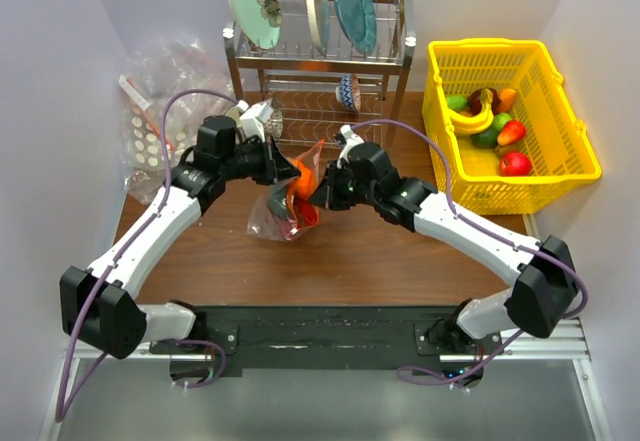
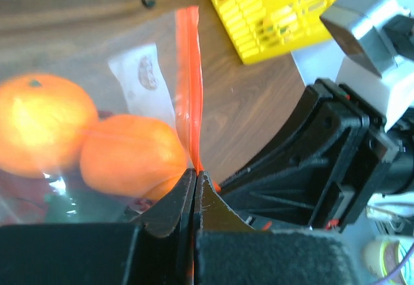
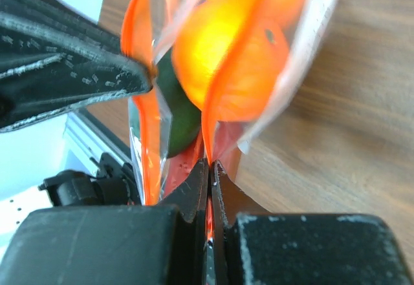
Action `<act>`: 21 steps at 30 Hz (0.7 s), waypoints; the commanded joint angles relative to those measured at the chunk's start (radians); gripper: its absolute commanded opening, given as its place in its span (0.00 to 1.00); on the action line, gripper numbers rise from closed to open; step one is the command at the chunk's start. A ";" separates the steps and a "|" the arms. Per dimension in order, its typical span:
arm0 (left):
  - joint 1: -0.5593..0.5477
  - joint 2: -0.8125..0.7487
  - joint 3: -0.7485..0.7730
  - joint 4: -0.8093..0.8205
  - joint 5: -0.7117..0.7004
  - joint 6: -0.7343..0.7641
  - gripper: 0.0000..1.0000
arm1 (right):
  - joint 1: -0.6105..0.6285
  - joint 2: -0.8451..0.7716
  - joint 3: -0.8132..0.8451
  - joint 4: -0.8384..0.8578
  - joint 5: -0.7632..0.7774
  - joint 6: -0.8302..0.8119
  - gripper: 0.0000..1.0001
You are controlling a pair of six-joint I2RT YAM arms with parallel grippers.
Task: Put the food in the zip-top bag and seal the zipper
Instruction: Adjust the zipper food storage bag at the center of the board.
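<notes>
The clear zip-top bag hangs above the table between both arms, held by its orange-red zipper. My left gripper is shut on one side of that zipper, partway along it. My right gripper is shut on the zipper's other side, facing the left one. Between the two grips the mouth gapes, with the two zipper sides apart in the right wrist view. Food shows through the plastic: an orange, a dark green fruit and a red piece low down. A white label sits on the bag wall.
A yellow basket with several toy fruits stands at the right. A dish rack holding plates is at the back. A heap of clear dotted bags lies at the back left.
</notes>
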 commanded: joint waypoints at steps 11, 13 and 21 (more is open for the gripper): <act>-0.135 0.040 -0.203 0.221 0.044 -0.042 0.00 | -0.006 -0.129 -0.436 0.434 0.093 0.208 0.00; -0.161 0.062 -0.203 0.236 0.041 -0.045 0.00 | -0.006 -0.146 -0.452 0.449 0.101 0.199 0.00; -0.186 0.048 -0.144 0.168 0.006 -0.008 0.52 | -0.006 -0.171 -0.438 0.411 0.106 0.188 0.00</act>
